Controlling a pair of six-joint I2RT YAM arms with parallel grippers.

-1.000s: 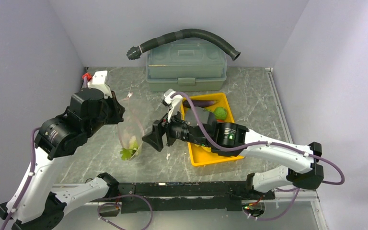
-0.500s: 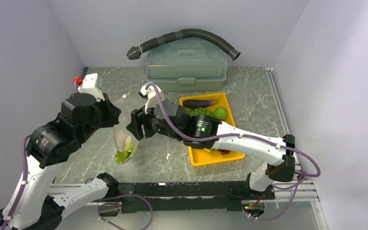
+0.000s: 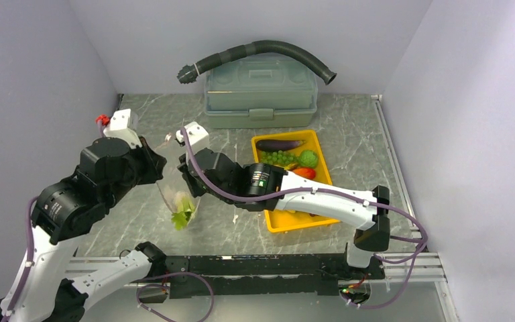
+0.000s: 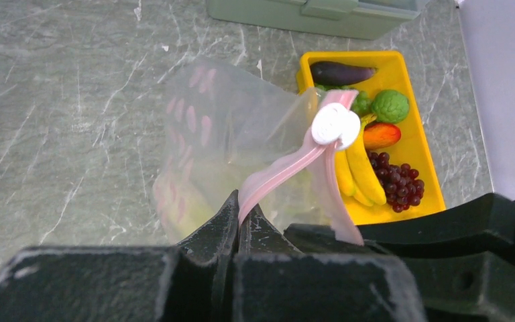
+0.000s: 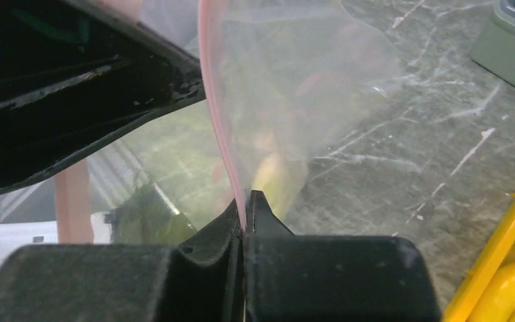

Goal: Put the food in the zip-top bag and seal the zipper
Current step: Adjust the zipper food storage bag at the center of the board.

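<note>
The zip-top bag [image 3: 176, 194] hangs off the table between both grippers, with a green leafy piece [image 3: 182, 216] at its bottom. My left gripper [image 4: 241, 201] is shut on the pink zipper [image 4: 288, 168], below a white round tab [image 4: 335, 125]. My right gripper [image 5: 245, 201] is shut on the pink mouth strip [image 5: 211, 100] of the opposite side. In the top view the left gripper [image 3: 161, 166] and right gripper [image 3: 183, 176] face each other across the bag. More food lies in the tray: eggplant [image 4: 340, 72], bananas [image 4: 359, 171], dark grapes [image 4: 395, 184], a green round piece [image 4: 389, 105], a red piece [image 4: 381, 134].
The yellow tray [image 3: 288, 221] lies right of the bag, partly under the right arm. A grey-green lidded box [image 3: 261, 90] stands at the back, with a black hose [image 3: 261, 50] arching over it. Walls close in on the left, back and right.
The right gripper moved slightly left and down to the bag and shut on its mouth strip. The left arm shifted slightly left, still holding the bag.
</note>
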